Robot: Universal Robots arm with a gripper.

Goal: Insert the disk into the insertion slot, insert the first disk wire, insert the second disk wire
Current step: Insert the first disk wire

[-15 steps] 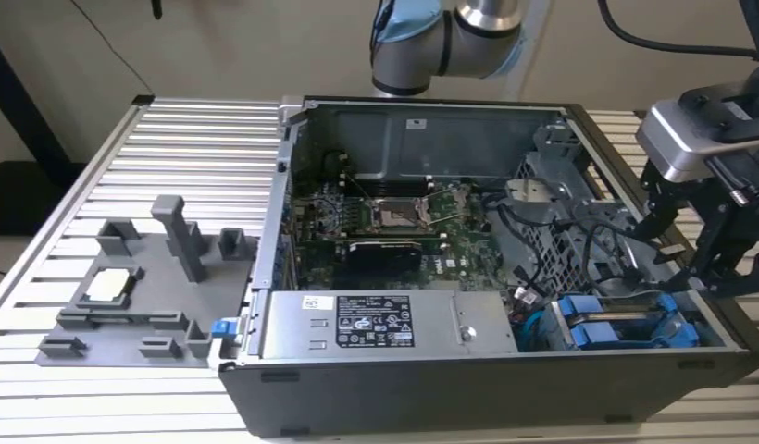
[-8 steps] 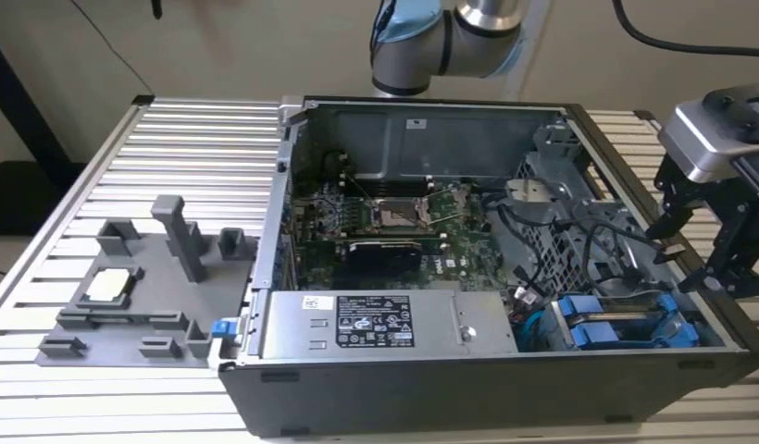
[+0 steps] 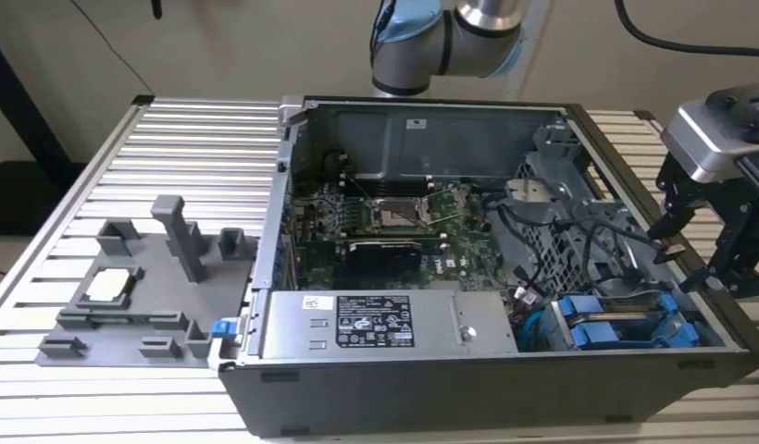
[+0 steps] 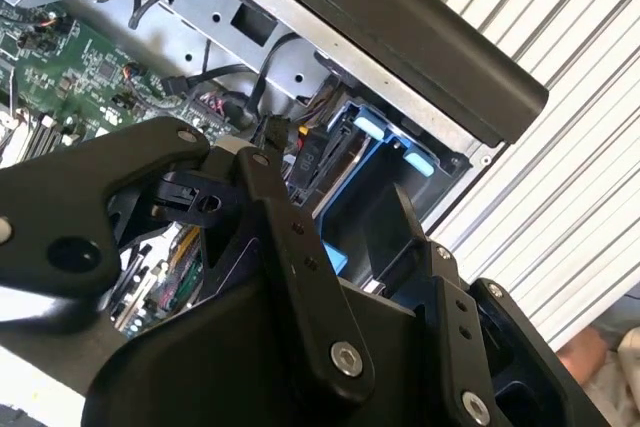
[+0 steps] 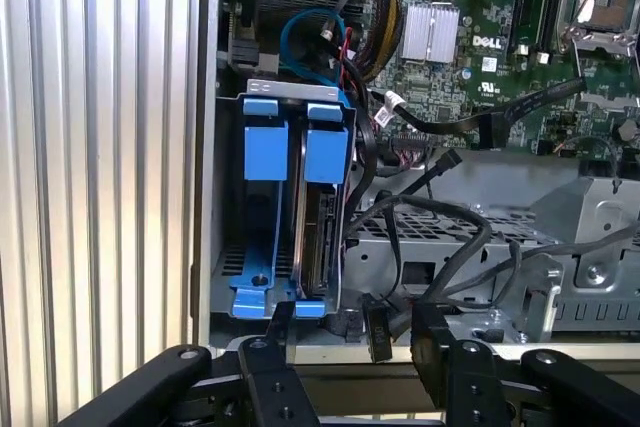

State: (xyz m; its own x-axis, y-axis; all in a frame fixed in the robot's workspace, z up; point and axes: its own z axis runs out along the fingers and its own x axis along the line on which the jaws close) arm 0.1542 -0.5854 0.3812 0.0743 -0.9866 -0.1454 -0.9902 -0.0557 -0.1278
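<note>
- The gripper (image 5: 355, 319) has its fingers (image 5: 281, 319) partly open, clamping nothing, and hovers just beside the loose black wire connectors (image 5: 377, 332).
- The disk (image 5: 312, 237) stands on edge inside the insertion slot (image 5: 262, 87), framed by its blue carrier (image 5: 326, 152), in the case's (image 3: 479, 388) near corner at the exterior view's right.

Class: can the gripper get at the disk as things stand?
Probably yes: the computer case lies open and the gripper hangs near the disk; black cables crowd one side.
</note>
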